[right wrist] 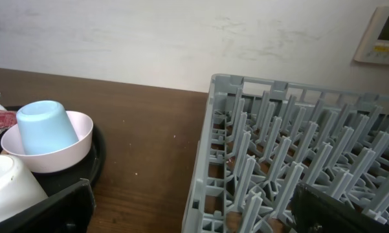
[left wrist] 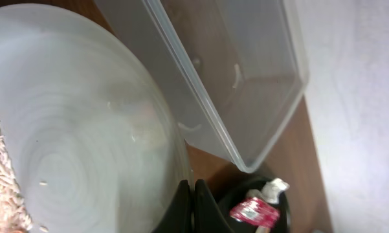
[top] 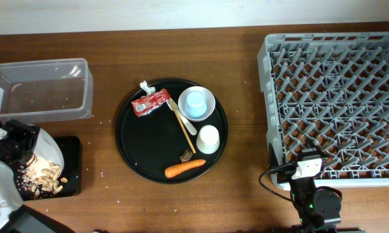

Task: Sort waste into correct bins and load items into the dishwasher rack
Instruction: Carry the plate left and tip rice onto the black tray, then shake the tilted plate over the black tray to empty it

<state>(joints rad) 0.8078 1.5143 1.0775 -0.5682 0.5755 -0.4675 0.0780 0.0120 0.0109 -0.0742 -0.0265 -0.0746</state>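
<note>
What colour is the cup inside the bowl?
Light blue. The cup in the white bowl shows best in the right wrist view.

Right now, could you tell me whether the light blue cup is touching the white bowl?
Touching. The right wrist view shows the light blue cup standing upside down inside the white bowl.

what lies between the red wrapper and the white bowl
The thin pale sticks, their upper ends between the red wrapper and the white bowl; the overhead view shows it.
</note>
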